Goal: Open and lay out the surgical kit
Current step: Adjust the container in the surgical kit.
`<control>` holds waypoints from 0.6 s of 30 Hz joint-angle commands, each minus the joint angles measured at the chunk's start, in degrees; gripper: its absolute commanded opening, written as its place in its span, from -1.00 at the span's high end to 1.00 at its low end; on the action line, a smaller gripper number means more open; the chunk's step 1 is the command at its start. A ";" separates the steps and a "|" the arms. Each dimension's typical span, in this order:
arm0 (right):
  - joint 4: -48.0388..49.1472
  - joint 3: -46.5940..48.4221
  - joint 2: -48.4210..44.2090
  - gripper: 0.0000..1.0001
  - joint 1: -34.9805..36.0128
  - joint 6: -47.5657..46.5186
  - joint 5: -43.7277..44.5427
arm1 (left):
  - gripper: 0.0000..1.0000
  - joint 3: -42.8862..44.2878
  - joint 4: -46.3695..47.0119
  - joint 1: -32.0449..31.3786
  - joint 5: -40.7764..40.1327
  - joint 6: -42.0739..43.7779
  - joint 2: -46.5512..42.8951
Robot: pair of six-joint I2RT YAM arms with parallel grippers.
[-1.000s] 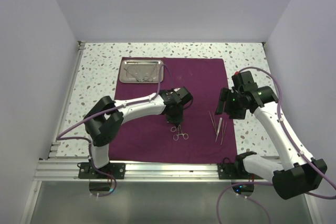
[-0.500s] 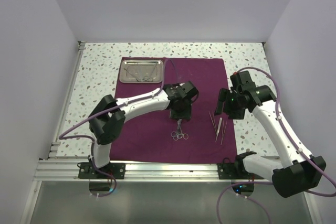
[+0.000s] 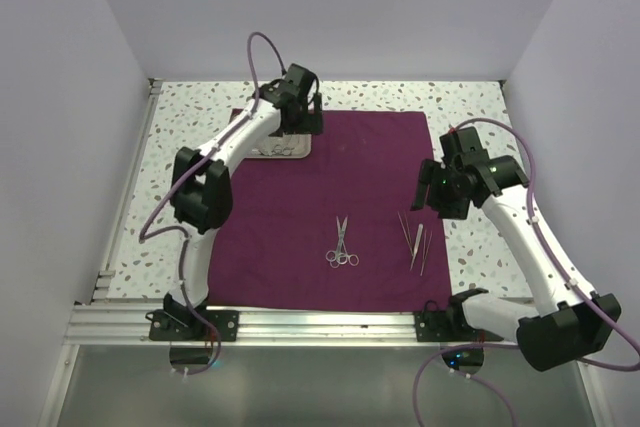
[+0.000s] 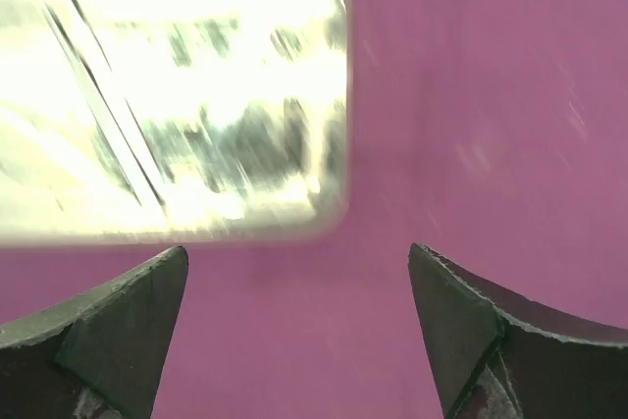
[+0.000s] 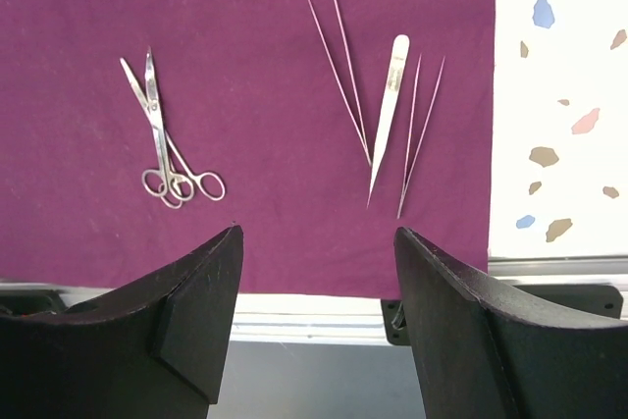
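The dark magenta cloth wrap (image 3: 330, 187) lies spread flat on the table. On its near middle rest the silver scissors (image 3: 341, 247) (image 5: 167, 154), with nothing holding them. To their right lie several thin tweezers (image 3: 415, 242) (image 5: 392, 115). The steel tray (image 3: 288, 151) (image 4: 177, 95) sits at the cloth's far left corner, mostly hidden under the left arm; blurred thin instruments show inside it. My left gripper (image 3: 293, 125) (image 4: 297, 250) hovers open just beside the tray's corner, empty. My right gripper (image 3: 440, 197) (image 5: 317, 231) hangs open and empty above the cloth's right edge.
The speckled white tabletop (image 3: 470, 117) surrounds the cloth. White walls close in the left, right and back. An aluminium rail (image 3: 320, 322) with both arm bases runs along the near edge. The purple cables (image 3: 255, 57) loop above the arms.
The left gripper opened and let go of the scissors on the cloth, then swung back and left to the tray. The right arm has hardly moved.
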 commanded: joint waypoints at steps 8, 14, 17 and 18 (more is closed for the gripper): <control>-1.69 5.38 4.73 -0.34 0.03 -0.95 4.50 | -0.86 11.99 9.46 5.99 1.60 15.48 13.99; -2.31 5.90 6.84 -0.34 0.03 -0.86 4.50 | -0.85 15.75 15.63 6.16 -0.07 17.86 19.08; -2.75 5.55 7.72 -0.33 0.12 -0.68 4.41 | -0.82 17.34 16.60 6.43 -0.51 17.86 21.71; -2.75 5.46 7.89 -0.33 0.03 -0.60 4.41 | -0.80 17.78 16.34 6.43 -0.77 17.95 22.51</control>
